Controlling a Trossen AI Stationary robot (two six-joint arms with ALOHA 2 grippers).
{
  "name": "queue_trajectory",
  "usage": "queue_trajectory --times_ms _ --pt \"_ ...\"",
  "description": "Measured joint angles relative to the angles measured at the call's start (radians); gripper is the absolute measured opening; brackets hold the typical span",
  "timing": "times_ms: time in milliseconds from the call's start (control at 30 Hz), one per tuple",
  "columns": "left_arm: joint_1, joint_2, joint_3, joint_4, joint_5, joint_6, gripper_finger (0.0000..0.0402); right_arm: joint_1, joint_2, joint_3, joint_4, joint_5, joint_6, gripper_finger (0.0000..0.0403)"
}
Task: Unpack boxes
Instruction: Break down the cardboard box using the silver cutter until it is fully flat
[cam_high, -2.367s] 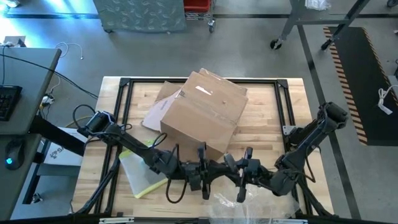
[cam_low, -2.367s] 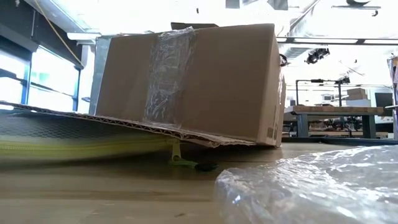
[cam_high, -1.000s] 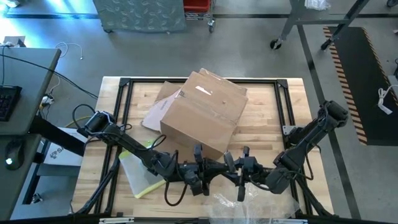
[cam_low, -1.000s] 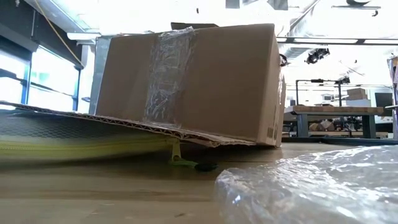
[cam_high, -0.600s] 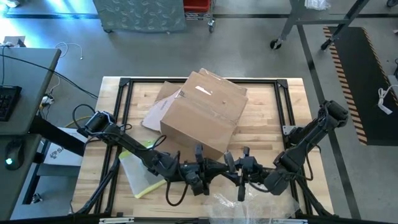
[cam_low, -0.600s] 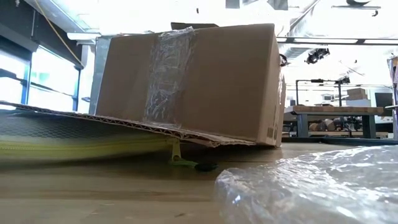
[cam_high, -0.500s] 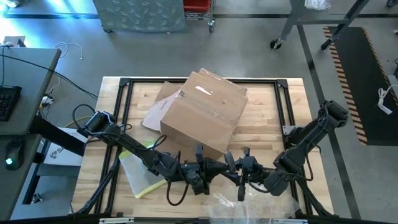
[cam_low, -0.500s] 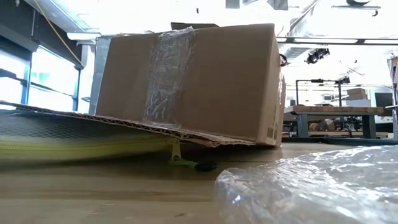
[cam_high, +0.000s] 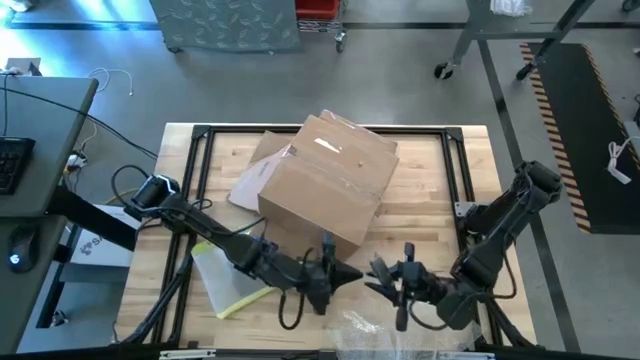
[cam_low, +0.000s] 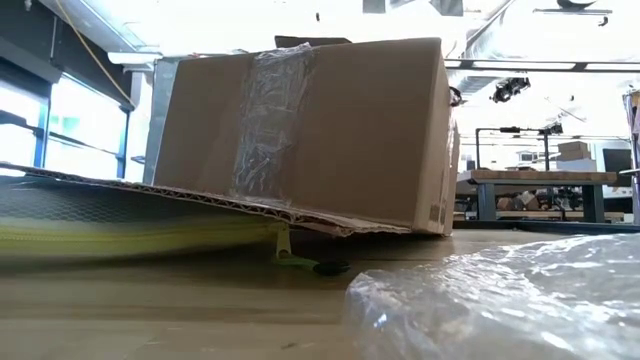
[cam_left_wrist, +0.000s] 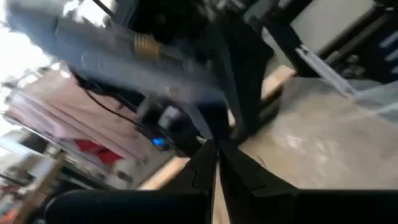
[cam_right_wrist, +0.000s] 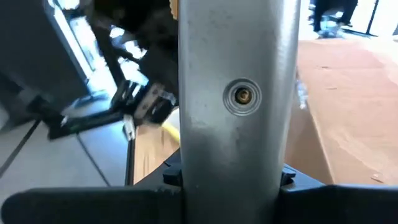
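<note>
From where I stand, the box (cam_high: 325, 185) sits in the middle of the table (cam_high: 430, 200), turned at an angle, its long axis running from the near left toward the far right. Both grippers are raised high over the near edge, so the box lies ahead of them, toward the far side. The left gripper (cam_high: 345, 275) is nearer, just before the box's near corner; its fingers are pressed together and hold nothing. The right gripper (cam_high: 380, 272) faces it across a small gap, farther from the box. Its wrist view shows a metal bar (cam_right_wrist: 233, 93) standing between its fingers, which seem closed on it.
</note>
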Motion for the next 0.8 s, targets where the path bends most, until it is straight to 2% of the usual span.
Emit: queue_trajectory --times_ms 100,200,300,400,500,633,800 --pt "0.029 -0.022 0.0 -0.021 0.143 -0.11 0.0006 0.014 0.002 0.0 0.003 -0.081 -0.092 0.0076" --pt "0.072 -0.028 0.0 -0.007 0.399 -0.174 0.0028 0.018 0.009 0.001 0.056 -0.223 -0.216 0.0076" --pt "0.113 -0.018 0.0 0.061 0.645 -0.174 0.0063 0.004 0.017 0.001 0.119 -0.386 -0.345 0.0076" --pt "0.132 0.003 0.0 0.153 0.794 -0.198 0.0107 -0.03 0.015 0.001 0.2 -0.512 -0.421 0.0076" --pt "0.14 0.031 -0.002 0.254 0.856 -0.241 0.0156 -0.069 0.014 0.003 0.22 -0.606 -0.443 0.0076" --pt "0.135 0.058 -0.002 0.377 0.841 -0.256 0.0213 -0.122 0.014 0.003 0.22 -0.735 -0.443 0.0076" --pt "0.134 0.072 -0.004 0.41 0.847 -0.296 0.024 -0.148 0.014 0.003 0.221 -0.785 -0.461 0.0076"
